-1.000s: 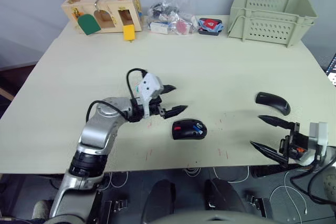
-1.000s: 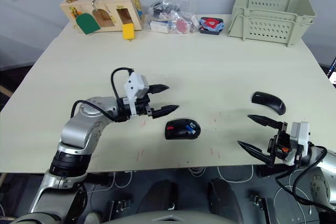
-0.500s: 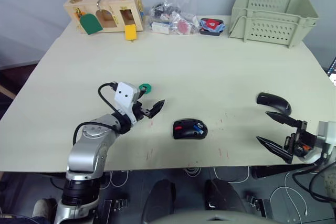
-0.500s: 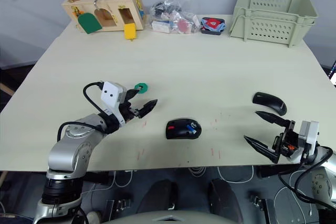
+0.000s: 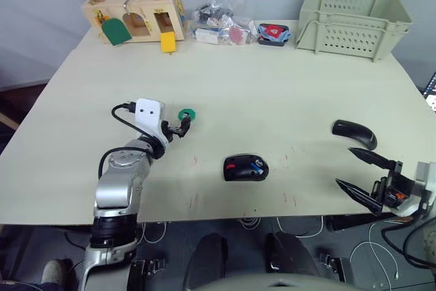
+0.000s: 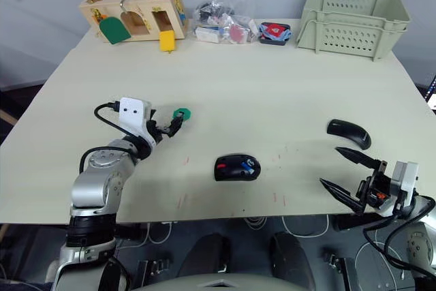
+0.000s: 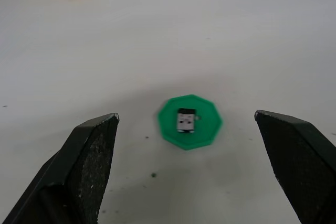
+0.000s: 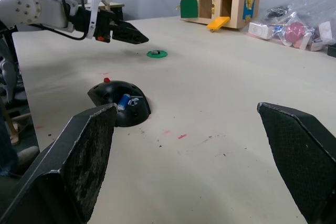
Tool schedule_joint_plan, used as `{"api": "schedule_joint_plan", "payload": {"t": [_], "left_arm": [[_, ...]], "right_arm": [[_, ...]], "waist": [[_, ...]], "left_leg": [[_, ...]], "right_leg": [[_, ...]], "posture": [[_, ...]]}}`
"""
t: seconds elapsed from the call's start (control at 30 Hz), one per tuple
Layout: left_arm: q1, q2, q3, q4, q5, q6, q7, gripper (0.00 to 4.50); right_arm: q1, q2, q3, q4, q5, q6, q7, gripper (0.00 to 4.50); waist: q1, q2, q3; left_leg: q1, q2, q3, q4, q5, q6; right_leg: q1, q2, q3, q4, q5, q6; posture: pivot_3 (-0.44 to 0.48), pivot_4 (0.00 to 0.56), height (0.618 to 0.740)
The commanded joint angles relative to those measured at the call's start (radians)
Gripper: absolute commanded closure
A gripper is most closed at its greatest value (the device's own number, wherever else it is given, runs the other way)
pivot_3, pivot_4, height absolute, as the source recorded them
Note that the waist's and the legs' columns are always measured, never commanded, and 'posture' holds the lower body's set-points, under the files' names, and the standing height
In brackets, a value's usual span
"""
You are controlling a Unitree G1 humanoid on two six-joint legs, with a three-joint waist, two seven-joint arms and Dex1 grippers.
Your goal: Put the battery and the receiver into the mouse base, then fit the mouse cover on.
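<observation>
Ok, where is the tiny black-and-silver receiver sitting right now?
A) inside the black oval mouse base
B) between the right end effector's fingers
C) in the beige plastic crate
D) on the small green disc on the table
D: the left wrist view shows the tiny black-and-silver receiver lying on the small green disc, ahead of the open left end effector.

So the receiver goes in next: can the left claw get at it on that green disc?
Probably yes: the left claw is open, the receiver lies bare on the green disc between its fingers.
</observation>
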Motion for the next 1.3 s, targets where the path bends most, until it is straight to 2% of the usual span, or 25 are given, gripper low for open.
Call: {"api": "schedule_joint_plan", "payload": {"t": [0.03,0.07,0.33,0.43,0.93,1.3], "left_arm": [[-0.027,0.012,-0.001,-0.002,0.003,0.005,-0.004,1.52],[-0.036,0.016,-0.008,0.007,0.007,0.018,-0.005,1.93],[-0.121,0.030,-0.026,0.047,0.010,0.143,0.005,1.93],[-0.140,0.036,-0.042,0.053,0.007,0.182,-0.008,2.79],[-0.197,0.052,-0.062,0.099,0.010,0.270,-0.015,2.79],[-0.236,0.058,-0.075,0.191,0.026,0.220,-0.035,2.79]], "right_arm": [[0.007,0.001,-0.002,-0.050,0.004,0.002,-0.018,0.00],[0.008,0.001,0.000,-0.055,0.002,0.005,-0.022,0.00],[0.016,-0.006,0.002,-0.079,0.007,0.019,-0.042,0.00],[0.020,-0.008,0.000,-0.078,0.008,0.020,-0.037,0.00],[-0.010,-0.004,-0.005,0.010,-0.001,-0.017,0.010,0.00],[0.007,0.004,0.002,-0.003,-0.005,-0.035,0.013,0.00]], "waist": [[0.000,0.000,0.000],[0.000,0.000,0.000],[0.001,0.000,0.000],[0.000,0.000,0.000],[0.000,0.000,0.000],[0.001,0.000,0.000]], "left_leg": [[0.000,0.000,0.000,0.000,0.000,0.000],[0.000,0.000,0.000,0.000,0.000,0.000],[0.000,0.000,0.000,0.000,0.000,0.000],[0.000,0.000,0.000,0.000,0.000,0.000],[0.000,0.000,0.000,0.000,0.000,0.000],[0.000,0.000,0.000,0.000,0.000,0.000]], "right_leg": [[0.000,0.000,0.000,0.000,0.000,0.000],[0.000,0.000,0.000,0.000,0.000,0.000],[0.000,0.000,0.000,0.000,0.002,0.003],[0.000,0.000,0.000,0.000,0.002,0.003],[0.000,0.000,0.000,0.000,0.002,0.003],[0.000,0.000,-0.001,0.000,0.002,0.003]], "posture": [[0.000,0.150,0.740],[0.000,0.150,0.740],[0.000,0.150,0.740],[0.000,0.150,0.740],[0.000,0.150,0.740],[0.000,0.150,0.740]]}}
